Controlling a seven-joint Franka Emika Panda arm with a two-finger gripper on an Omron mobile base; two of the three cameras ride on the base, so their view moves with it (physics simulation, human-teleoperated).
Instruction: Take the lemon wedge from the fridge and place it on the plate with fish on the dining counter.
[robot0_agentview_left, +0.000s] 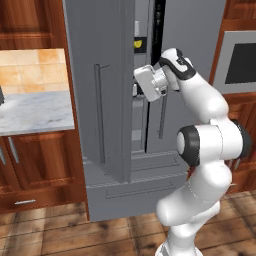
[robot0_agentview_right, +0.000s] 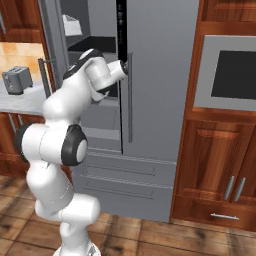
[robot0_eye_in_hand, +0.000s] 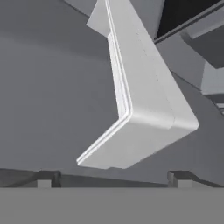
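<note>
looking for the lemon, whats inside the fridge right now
Through the open left door of the fridge, dark shelves and a white door bin show, plus a small yellow spot too small to identify. The arm covers the middle shelves.

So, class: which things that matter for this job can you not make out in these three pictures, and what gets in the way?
- Lemon wedge: a yellow speck inside the fridge in the left base view is too small to identify.
- Fridge shelves: mostly hidden by the left door and the arm.
- Gripper: the fingertips sit apart in the hand view; the wrist hides them in both base views.
- White door bin: its contents are out of sight.
</note>
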